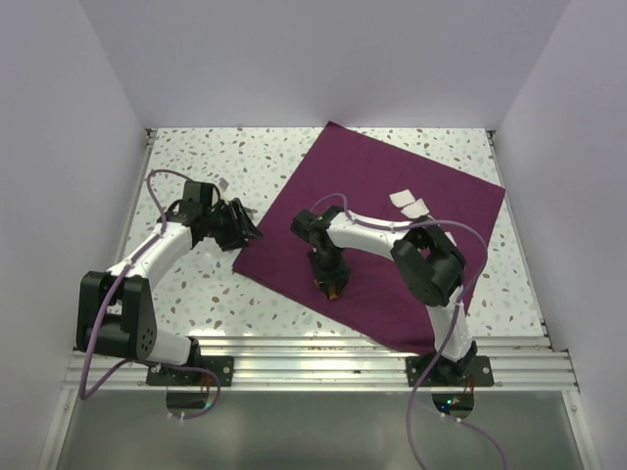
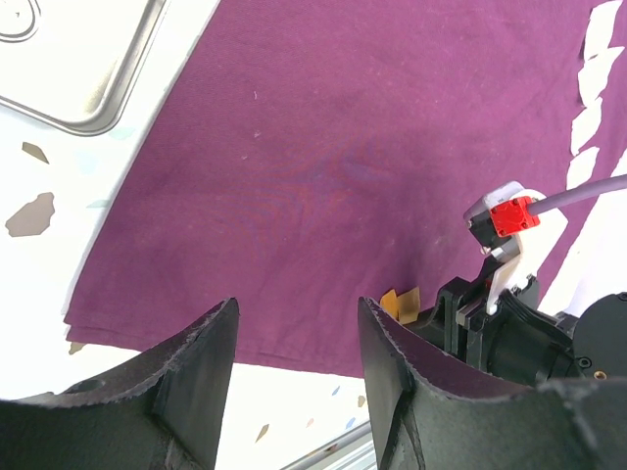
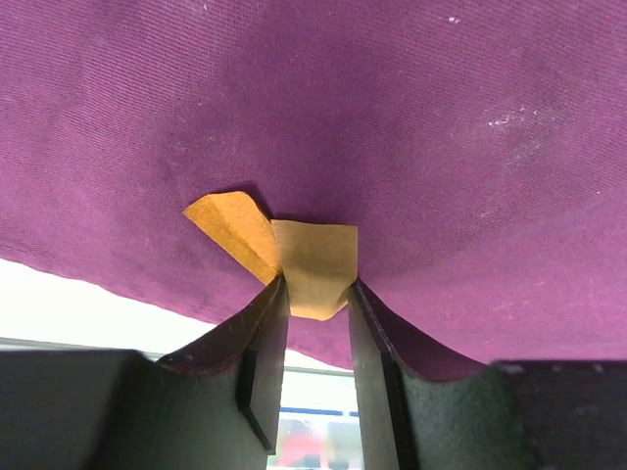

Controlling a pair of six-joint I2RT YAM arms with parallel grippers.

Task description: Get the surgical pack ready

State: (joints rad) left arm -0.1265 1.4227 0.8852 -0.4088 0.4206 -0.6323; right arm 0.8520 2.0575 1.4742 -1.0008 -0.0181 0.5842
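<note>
So the cloth (image 1: 392,245) is lying spread flat on the table (image 1: 196,157), turned cornerwise and taking up the middle and right side. One corner is pointing at the far edge and another is sitting near the right arm's base. Several bits of gauze (image 1: 402,198) are resting on the cloth's far right part.

The right gripper (image 3: 316,299) is reaching in over the near-left part of the cloth. Its fingers are pinching a small tan tab (image 3: 313,259), pressing on it from both sides. The tab is creased and sticking up off the fabric. Can't tell what it's made of.

The left gripper (image 1: 245,232) is hanging right at the cloth's left edge with its fingers spread apart, holding nothing. In its wrist cam a shiny tray (image 2: 88,69) is showing on the table just off that same edge, beside the cloth and not on it.
</note>
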